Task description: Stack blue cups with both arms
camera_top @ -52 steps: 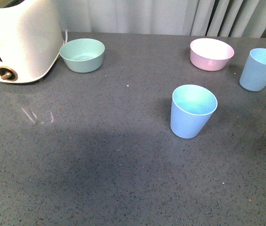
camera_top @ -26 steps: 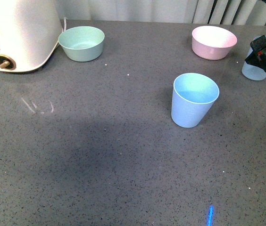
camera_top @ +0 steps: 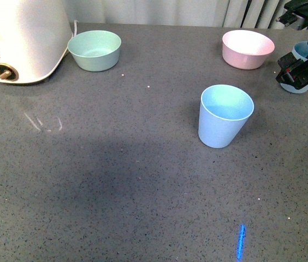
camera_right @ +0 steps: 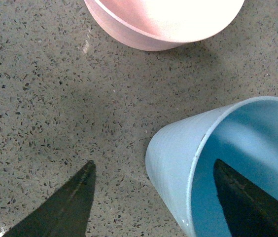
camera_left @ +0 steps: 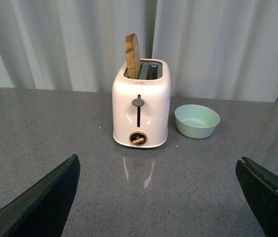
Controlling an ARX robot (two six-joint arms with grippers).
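Note:
One light blue cup [camera_top: 224,115] stands upright in the middle right of the grey table. The second blue cup [camera_top: 302,53] stands at the far right edge, mostly hidden behind my right gripper [camera_top: 298,73]. In the right wrist view that cup [camera_right: 178,158] is close up. My right gripper [camera_right: 154,202] is open. One finger [camera_right: 242,202] is inside the cup and the other finger [camera_right: 67,205] is outside its wall. My left gripper [camera_left: 158,197] is open and empty over bare table. It is out of the front view.
A pink bowl [camera_top: 247,48] sits at the back right, just beside the far cup; it also shows in the right wrist view [camera_right: 163,19]. A mint-green bowl [camera_top: 94,49] and a white toaster [camera_top: 20,38] with a slice of bread [camera_left: 132,56] stand at the back left.
The right arm has come in from the right and lowered over the far right cup, its jaws now straddling the cup's wall. The view shifted slightly at first. The middle cup has not moved.

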